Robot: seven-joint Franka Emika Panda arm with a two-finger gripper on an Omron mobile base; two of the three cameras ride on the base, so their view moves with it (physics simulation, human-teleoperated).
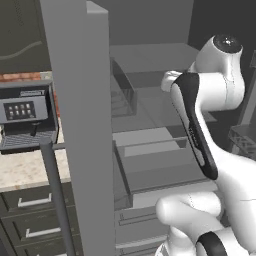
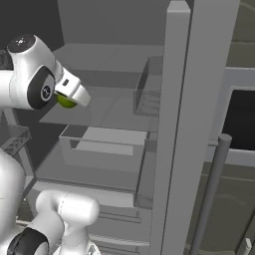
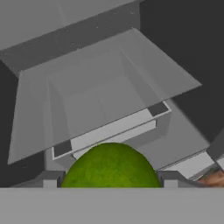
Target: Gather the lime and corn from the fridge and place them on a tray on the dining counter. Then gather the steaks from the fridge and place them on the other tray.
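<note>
- Green and round, the lime (image 3: 110, 166) sits right between the two dark finger tips (image 3: 49, 180) of the tool (image 3: 109, 183) in the hand view, touching both, so the tool is closed around the lime at a middling width.
- From the right base view the same lime (image 2: 65, 101) peeks out as a small green patch under the white hand, tucked against the tool (image 2: 69, 98), held up in the air in front of the open fridge (image 2: 124, 124) and above its shelves.
- Below and beyond the held lime, the hand view looks onto a grey glass shelf (image 3: 105, 87) and a clear drawer bin (image 3: 109, 131) inside the fridge.
- At the lower right edge of the hand view a small reddish-brown sliver (image 3: 214, 178) shows; too little of it is visible to say what it is.
- Left of the fridge door (image 1: 80, 125) in the left base view, a dark appliance with a small keypad (image 1: 20, 110) stands on a beige speckled tabletop (image 1: 25, 170); the markings on its buttons are too blurred to read.
- No readable brand or label shows on the fridge or the arm.
</note>
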